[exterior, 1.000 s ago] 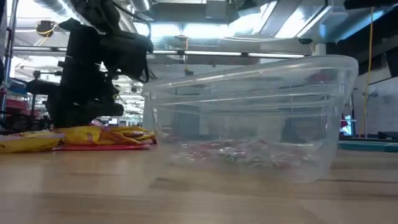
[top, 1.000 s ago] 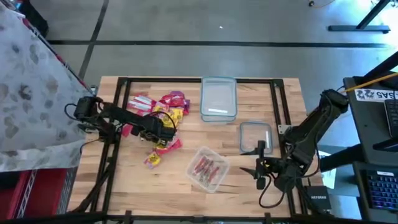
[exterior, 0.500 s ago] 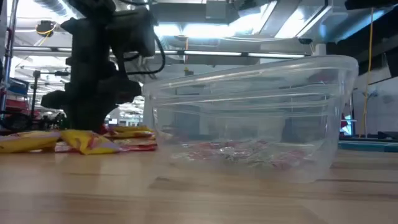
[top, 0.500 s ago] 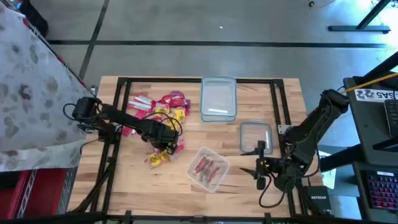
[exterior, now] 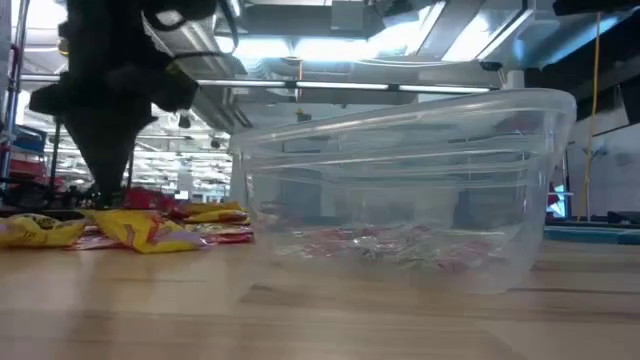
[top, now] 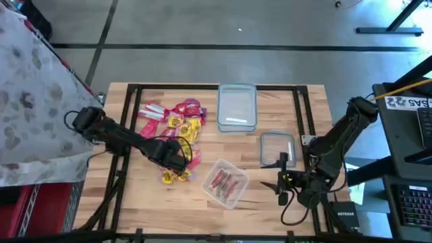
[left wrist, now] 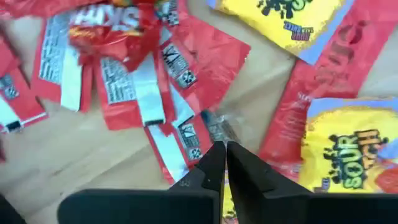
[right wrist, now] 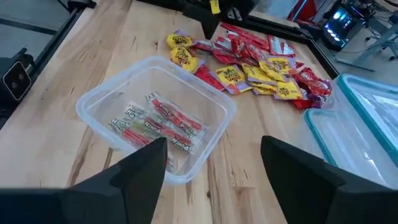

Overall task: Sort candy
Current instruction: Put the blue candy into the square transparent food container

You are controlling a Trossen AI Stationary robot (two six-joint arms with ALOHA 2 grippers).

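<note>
Wooden tabletop (top: 270, 196) holds the candy (top: 177, 118) heaped at far left. My left gripper (left wrist: 225, 163), fingers pressed together, points down at its near edge. My right gripper (right wrist: 211, 158) waits spread apart, near right.

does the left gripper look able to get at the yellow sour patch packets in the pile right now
Probably yes. The left gripper, fingers shut, hangs right over the loose candy pile, with yellow wrapped packets lying uncovered beside its tips. Nothing covers them; it would need to open first.
</note>
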